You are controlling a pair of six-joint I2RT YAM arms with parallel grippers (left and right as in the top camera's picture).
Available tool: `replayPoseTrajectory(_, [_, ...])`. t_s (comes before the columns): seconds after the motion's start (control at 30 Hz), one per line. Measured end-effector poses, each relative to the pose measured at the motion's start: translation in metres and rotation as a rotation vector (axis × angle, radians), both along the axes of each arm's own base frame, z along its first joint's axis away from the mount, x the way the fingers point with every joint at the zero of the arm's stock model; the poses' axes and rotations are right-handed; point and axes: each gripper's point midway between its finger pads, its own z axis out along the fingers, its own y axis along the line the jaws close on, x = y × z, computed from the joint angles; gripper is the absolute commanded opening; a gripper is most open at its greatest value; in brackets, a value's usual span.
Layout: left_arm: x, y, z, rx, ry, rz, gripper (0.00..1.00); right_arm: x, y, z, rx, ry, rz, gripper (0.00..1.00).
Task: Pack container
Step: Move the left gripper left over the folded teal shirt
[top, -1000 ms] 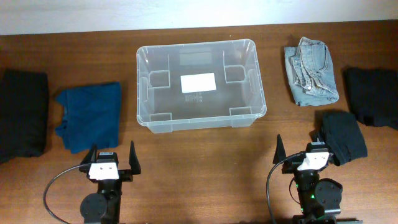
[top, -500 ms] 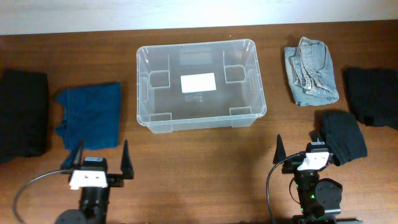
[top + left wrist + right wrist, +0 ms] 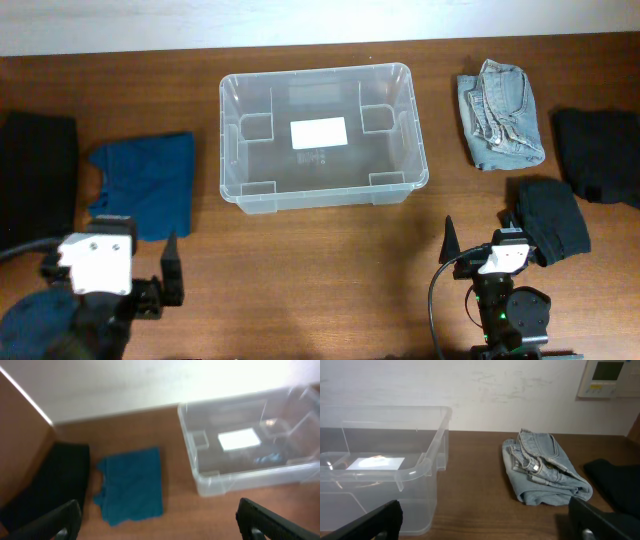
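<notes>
The container [image 3: 320,197], a clear plastic bin with a white label on its base, stands empty at the middle back of the table. It also shows in the left wrist view as the container [image 3: 200,477] and in the right wrist view as the container [image 3: 427,460]. My left gripper [image 3: 118,245] hovers at the front left, open and empty, its jaws wide in the wrist view [image 3: 160,525]. It points at a folded blue garment [image 3: 145,185] [image 3: 132,482]. My right gripper [image 3: 480,235] [image 3: 490,520] rests at the front right, open and empty.
A black garment [image 3: 35,180] [image 3: 60,480] lies at the far left. Folded jeans [image 3: 500,112] [image 3: 545,472] lie right of the bin. A black cloth [image 3: 552,218] lies beside the right gripper, and another black garment [image 3: 600,155] sits at the far right.
My left arm has swung left and risen towards the overhead camera, its jaws still wide. The right arm has not moved.
</notes>
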Motion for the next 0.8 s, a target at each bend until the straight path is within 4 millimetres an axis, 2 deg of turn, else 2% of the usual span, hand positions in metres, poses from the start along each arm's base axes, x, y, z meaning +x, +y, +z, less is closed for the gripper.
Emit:
replayPoseTrajectory(0.1, [-0.013, -0.004, 0.021, -0.008, -0.009, -0.017, 0.99, 0.000, 0.000, 0.000, 0.000, 0.000, 0.000, 0.98])
replayPoseTrajectory(0.17, [-0.021, -0.006, 0.023, -0.016, 0.059, -0.032, 0.99, 0.000, 0.000, 0.000, 0.000, 0.000, 0.000, 0.98])
replayPoseTrajectory(0.23, [-0.021, -0.009, 0.019, -0.027, 0.158, -0.044, 0.99, 0.000, 0.000, 0.000, -0.001, 0.000, 0.000, 0.99])
replayPoseTrajectory(0.33, [-0.004, -0.010, 0.006, -0.038, 0.330, -0.052, 1.00, 0.000, 0.000, 0.000, 0.001, 0.000, 0.000, 0.98])
replayPoseTrajectory(0.47, [0.030, -0.012, -0.028, -0.057, 0.576, -0.057, 0.99, 0.000, 0.000, 0.000, 0.000, 0.000, 0.000, 0.98])
replayPoseTrajectory(0.57, [0.048, -0.016, -0.050, -0.079, 0.689, -0.072, 0.99, 0.000, 0.000, 0.000, 0.000, 0.000, 0.000, 0.98])
replayPoseTrajectory(0.67, [0.061, -0.020, -0.054, -0.098, 0.697, -0.093, 0.99, 0.000, 0.000, 0.000, 0.001, 0.000, 0.000, 0.98])
replayPoseTrajectory(0.8, [0.075, -0.021, -0.047, -0.125, 0.637, -0.106, 0.99, 0.000, 0.000, 0.000, 0.000, 0.000, 0.000, 0.98])
